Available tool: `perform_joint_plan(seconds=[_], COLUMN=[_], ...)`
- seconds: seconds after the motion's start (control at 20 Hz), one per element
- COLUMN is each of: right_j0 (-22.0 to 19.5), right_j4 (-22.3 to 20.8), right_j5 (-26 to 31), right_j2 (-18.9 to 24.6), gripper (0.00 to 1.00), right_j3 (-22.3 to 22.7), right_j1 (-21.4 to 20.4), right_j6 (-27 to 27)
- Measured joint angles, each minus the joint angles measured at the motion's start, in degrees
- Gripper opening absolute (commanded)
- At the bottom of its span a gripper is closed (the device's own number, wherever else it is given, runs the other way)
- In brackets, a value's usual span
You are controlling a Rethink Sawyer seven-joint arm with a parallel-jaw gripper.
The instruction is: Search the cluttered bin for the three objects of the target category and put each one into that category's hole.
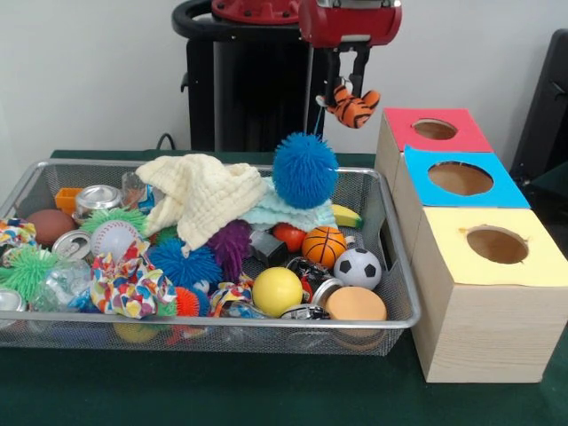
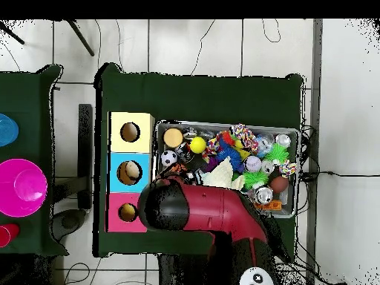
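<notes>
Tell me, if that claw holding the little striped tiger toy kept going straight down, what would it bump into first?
Probably the things piled in the bin below it. The gripper, shut on the orange striped plush tiger, hangs between the fuzzy blue ball and the red-faced wooden box. Depth is unclear.

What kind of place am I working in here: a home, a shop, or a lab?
Most likely a robotics lab. A red and black robot arm works at a green-covered table holding a silver wire-mesh bin of assorted toys and three pale wooden boxes with red, blue and yellow round holes; cables trail across the tiled floor.
</notes>
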Motion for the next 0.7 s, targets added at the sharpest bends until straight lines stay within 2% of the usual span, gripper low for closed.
perform_joint_plan(seconds=[0.35, 0.7], right_j0=[0.70, 3.88], right_j4=[0.07, 0.40], right_j5=[-3.20, -5.59], right_j2=[-1.17, -2.87], gripper=[0.00, 0.00], right_j3=[3.72, 5.95], right_j1=[-0.02, -0.04], right_j6=[0.00, 0.08])
